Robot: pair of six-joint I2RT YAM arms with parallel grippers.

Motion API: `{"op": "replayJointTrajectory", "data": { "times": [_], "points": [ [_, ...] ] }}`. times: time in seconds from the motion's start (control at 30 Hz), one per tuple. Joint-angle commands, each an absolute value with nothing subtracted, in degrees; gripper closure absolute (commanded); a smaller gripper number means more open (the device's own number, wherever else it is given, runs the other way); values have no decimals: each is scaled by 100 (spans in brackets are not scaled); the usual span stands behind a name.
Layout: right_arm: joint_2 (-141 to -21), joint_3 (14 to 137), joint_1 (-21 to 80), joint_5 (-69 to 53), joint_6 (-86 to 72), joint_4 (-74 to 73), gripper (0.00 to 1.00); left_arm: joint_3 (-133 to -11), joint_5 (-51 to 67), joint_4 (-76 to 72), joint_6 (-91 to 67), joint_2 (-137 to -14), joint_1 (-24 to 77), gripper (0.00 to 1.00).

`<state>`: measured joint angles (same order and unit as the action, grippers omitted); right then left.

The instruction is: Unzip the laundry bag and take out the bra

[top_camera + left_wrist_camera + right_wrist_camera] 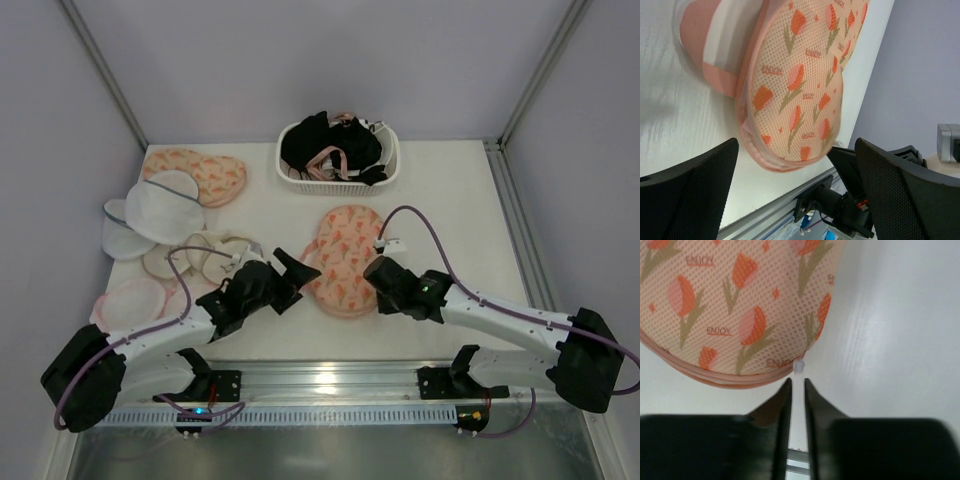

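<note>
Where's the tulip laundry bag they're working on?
Top view, table centre: the laundry bag lies between the left tool and right tool, in front of the white basket.

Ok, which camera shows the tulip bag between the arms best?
The top view: the bag lies whole there. The left wrist view shows one end close up, the far part cut off; the right wrist view shows only one curved edge.

Bright even light, soft shadows; glare on metal rail (pixel 325 385); right-wrist foreground blurred.
</note>
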<state>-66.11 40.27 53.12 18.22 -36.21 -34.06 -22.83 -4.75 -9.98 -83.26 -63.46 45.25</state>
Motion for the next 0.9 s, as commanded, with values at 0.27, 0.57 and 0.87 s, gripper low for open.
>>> {"op": "replayJointTrajectory", "data": {
  "times": [0.27,0.57,0.87],
  "points": [
    [-5943,4887,5282,3051,-3886,-4924,26,-2426,-887,569,-7348,-4907,4509,1],
    [-7159,5685,5501,1582,-2735,-3428,29,-2163,-1450,1678,-7005,-2930,4500,1],
    [-8998,7082,5634,1441,-2566,-3058,34,-2048,-1327,2162,-7040,-2145,4509,1]
  ]
}}
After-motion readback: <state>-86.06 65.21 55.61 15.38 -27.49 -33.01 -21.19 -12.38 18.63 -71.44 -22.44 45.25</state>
